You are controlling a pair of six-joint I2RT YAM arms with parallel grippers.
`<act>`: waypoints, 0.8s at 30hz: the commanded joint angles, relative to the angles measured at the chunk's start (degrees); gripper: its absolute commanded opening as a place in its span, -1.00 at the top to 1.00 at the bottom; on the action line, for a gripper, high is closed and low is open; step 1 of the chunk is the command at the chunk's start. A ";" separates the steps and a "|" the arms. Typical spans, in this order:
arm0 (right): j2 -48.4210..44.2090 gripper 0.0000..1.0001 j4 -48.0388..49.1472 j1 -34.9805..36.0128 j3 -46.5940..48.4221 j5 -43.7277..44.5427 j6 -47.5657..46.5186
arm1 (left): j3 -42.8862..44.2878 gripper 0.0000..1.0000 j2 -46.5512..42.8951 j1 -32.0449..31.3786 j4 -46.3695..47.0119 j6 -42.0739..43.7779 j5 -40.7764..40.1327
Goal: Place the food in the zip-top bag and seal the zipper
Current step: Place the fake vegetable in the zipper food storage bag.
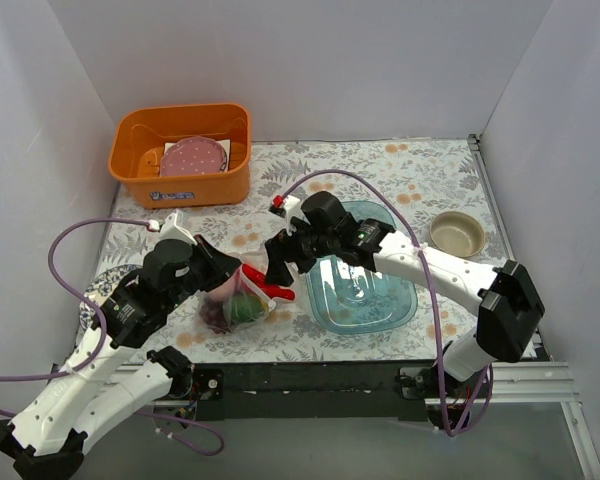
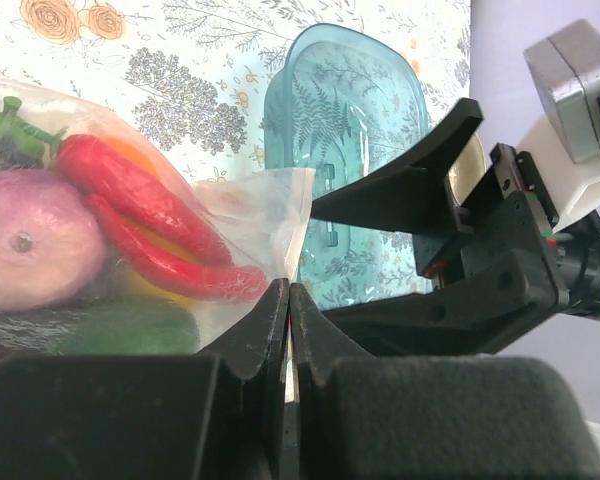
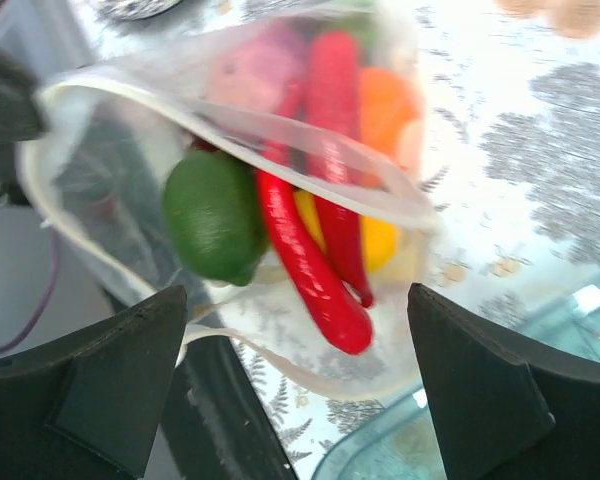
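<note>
Bag position: the zip-top bag [image 1: 234,303] lies on the floral table [image 1: 430,170] near its front edge, between the two grippers and just left of the blue tray [image 1: 380,300].
Left claw: the left gripper [image 2: 288,296] is pinched tight on the bag's edge film, at the near corner of the mouth.
Right claw: the right gripper [image 1: 276,263] has its jaws spread wide. It faces the bag's mouth from the tray side and grips nothing.
Bag look: clear, crinkly, bulging with food.
Mouth: the zipper [image 3: 310,150] strip is parted, lips apart, unsealed.
Contents: pink-purple piece [image 2: 25,240], green round fruit [image 3: 212,215], orange [image 3: 385,105], long red chili [image 3: 310,270] with its tip at the mouth, yellow lemon [image 3: 378,240].
Writing: the white label [image 1: 175,195] on the orange basket [image 1: 140,180] is too small to read.
</note>
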 commanded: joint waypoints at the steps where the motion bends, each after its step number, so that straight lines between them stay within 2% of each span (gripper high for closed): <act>1: -2.07 -0.96 -2.19 -0.23 -3.06 14.86 3.80 | 1.42 0.96 -1.41 -0.10 0.69 -0.28 -1.53; 3: -1.71 -0.96 -5.62 -0.67 -3.49 19.79 7.85 | 1.68 0.96 -1.42 -0.19 0.60 -0.28 -1.71; 5: -3.11 -0.96 -3.53 -0.93 -7.52 19.64 8.47 | 1.86 0.96 -1.42 -0.10 0.51 -0.37 -1.80; 7: -3.82 -0.72 -1.69 -1.02 -9.12 18.32 9.79 | 1.94 0.96 -1.42 -0.19 0.34 -0.36 -1.97; 11: -4.00 -0.39 -0.45 -1.02 -10.62 17.70 10.94 | 2.03 0.96 -1.59 -0.10 -0.01 -0.28 -2.15; 16: -3.21 -0.24 0.34 -0.94 -10.27 16.12 10.94 | 1.77 0.96 -1.94 -0.10 -0.19 -0.45 -2.15; 20: -2.95 0.01 1.04 -1.02 -10.09 14.72 10.85 | 1.68 0.95 -1.94 -0.19 -0.02 -0.45 -2.24; 22: -2.86 0.01 1.57 -1.02 -10.35 13.40 10.76 | 1.60 0.95 -1.77 -0.10 0.16 -0.37 -2.24; 23: -2.77 0.13 1.83 -1.02 -10.44 12.96 10.76 | 1.68 0.95 -1.77 -0.10 0.25 -0.45 -2.15; 24: -2.77 0.17 1.84 -0.94 -10.44 12.78 10.67 | 1.68 0.95 -1.59 -0.10 0.25 -0.45 -2.06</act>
